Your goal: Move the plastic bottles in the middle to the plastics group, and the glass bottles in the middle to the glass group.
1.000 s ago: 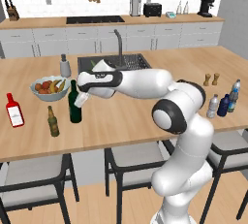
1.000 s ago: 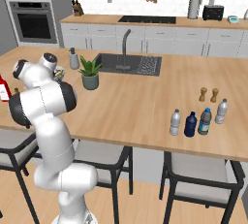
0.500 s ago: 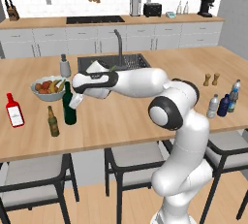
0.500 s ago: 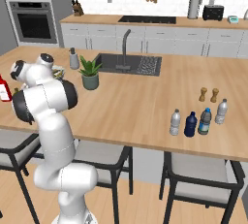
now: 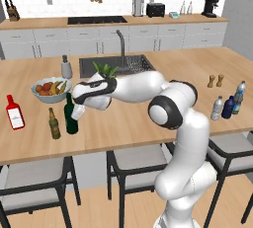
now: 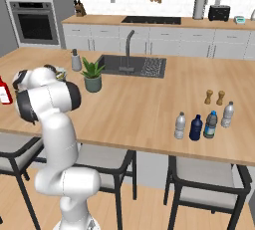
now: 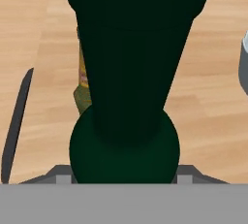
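My claw pinching the green bottle by its body | green bottle upright on the counter, just beside the olive bottle | red flask further left | two plastic bottles far right beside the water bottle

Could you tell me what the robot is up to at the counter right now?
The arm reaches far to its left, with its end effector on the tall dark green bottle. The bottle stands upright on the wooden counter, right beside the small olive-brown bottle, with the red flask a little further along. The two short plastic bottles already stand at the other end by the blue-capped water bottle.
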